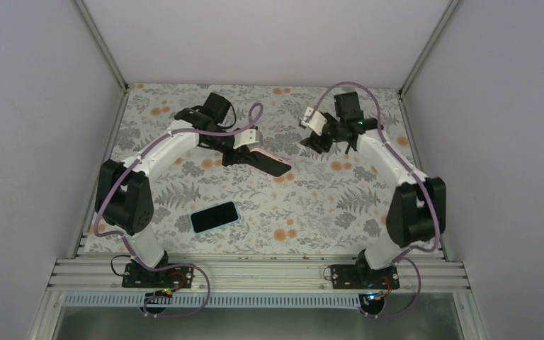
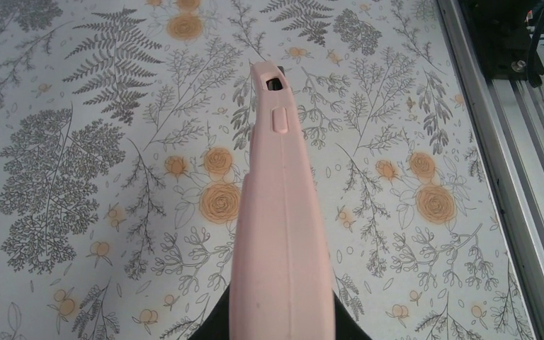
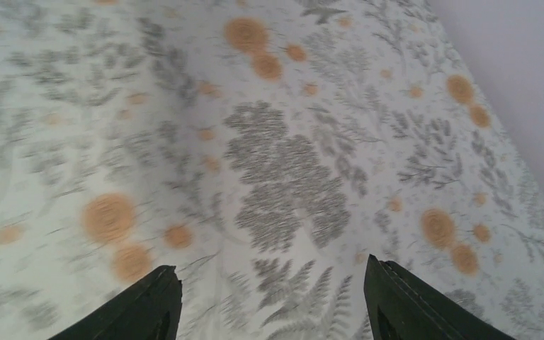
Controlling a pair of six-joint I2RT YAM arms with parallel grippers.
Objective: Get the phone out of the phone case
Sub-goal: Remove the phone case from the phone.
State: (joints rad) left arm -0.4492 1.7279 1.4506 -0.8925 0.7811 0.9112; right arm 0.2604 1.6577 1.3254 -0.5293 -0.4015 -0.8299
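My left gripper (image 1: 246, 156) is shut on the phone case (image 1: 270, 165), the phone still in it, and holds it well above the table's middle back. The case looks dark from above. In the left wrist view it is a pink case (image 2: 281, 212) seen edge-on, with a side button and a cutout, running away from my fingers (image 2: 212, 324). Another phone (image 1: 214, 217), black screen up with a pale rim, lies flat on the table nearer the front, apart from the case. My right gripper (image 1: 314, 139) is open and empty above the table at the back right; its jaws (image 3: 273, 273) stand wide apart.
The table wears a floral cloth (image 1: 312, 205). White walls close it in at the left, back and right. A metal rail (image 1: 255, 273) runs along the front edge and shows in the left wrist view (image 2: 510, 177).
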